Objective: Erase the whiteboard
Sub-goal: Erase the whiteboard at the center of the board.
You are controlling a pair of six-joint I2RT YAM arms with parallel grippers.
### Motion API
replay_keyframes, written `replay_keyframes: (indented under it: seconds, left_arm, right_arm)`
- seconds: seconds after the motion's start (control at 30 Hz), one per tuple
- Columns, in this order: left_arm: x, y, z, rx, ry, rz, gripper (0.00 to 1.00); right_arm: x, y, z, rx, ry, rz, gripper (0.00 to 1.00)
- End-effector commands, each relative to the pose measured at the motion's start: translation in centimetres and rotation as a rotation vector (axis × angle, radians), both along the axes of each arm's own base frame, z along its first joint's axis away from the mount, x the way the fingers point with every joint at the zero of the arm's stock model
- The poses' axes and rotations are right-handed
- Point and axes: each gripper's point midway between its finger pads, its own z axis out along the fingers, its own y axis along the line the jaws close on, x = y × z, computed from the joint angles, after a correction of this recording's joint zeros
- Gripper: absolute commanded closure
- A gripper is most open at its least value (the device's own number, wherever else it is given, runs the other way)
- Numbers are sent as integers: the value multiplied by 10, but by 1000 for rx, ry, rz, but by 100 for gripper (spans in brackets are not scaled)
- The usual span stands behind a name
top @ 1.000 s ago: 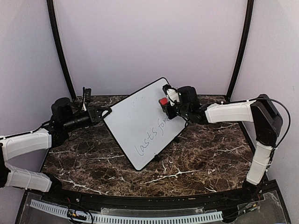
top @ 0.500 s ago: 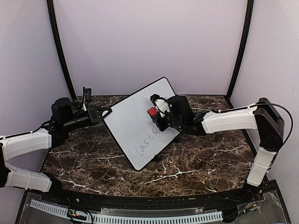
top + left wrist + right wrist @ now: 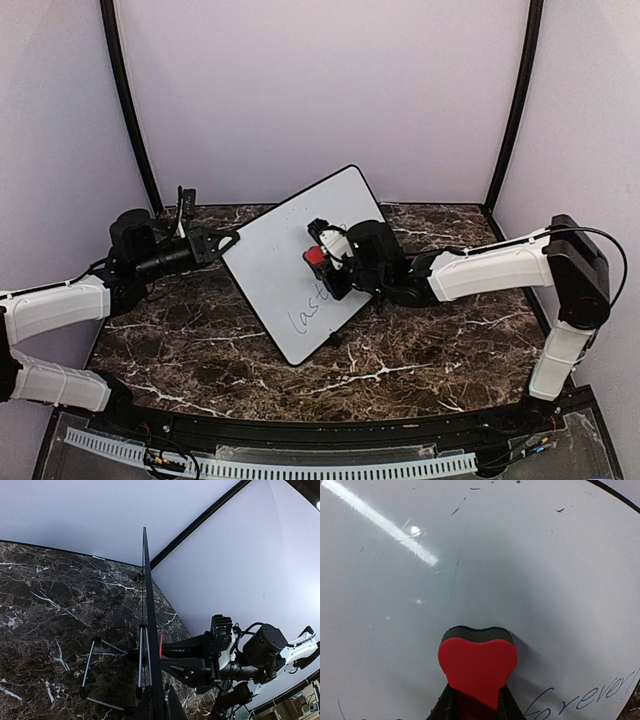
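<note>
Progress: roughly halfway, judging by what is on the board. Whiteboard (image 3: 275, 270) stands tilted on its wire stand (image 3: 100, 670) on the marble tabletop (image 3: 400, 350), turned at an angle, one corner toward the back wall. Left end effector (image 3: 222, 243) is closed on the board's left edge and steadies it. In the left wrist view the frame runs edge-on straight out from between the fingers.

Right end effector (image 3: 325, 258) is closed on a red heart-shaped eraser (image 3: 477, 667), with the dark felt side against the board face near its middle. It probably touches, since the shadow is tight, but contact itself is hard to confirm.

Done: the upper half of the board reads blank in the right wrist view, with only a few stray specks and faint streaks near the top edge.

Left: handwritten "lasts" (image 3: 312, 305) on the lower part, seen from above, and "forever!" (image 3: 585, 700) low and to the right of the eraser in the right wrist view. Both look untouched and full dark. The line of text sits just below the eraser, so the next strokes need to go down across it, then over the leftover specks up top.
</note>
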Motion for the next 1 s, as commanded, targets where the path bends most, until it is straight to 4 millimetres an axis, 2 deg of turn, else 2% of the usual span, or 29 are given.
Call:
replay_keyframes:
  seconds: [0.0, 0.27, 0.67, 0.97]
  left_arm:
    - [-27, -11, 61, -101, -220, -123, 100]
    - [-28, -11, 62, -104, -222, -123, 100]
    - [-27, -10, 62, -103, -219, -111, 100]
    - [-26, -9, 61, -100, -217, -107, 100]
  right_arm:
    - [-22, 19, -9, -20, 15, 75, 83]
    - [-43, 35, -11, -28, 7, 117, 83]
    - [-85, 70, 0, -34, -21, 198, 82]
    - [-108, 83, -4, -122, 21, 200, 82]
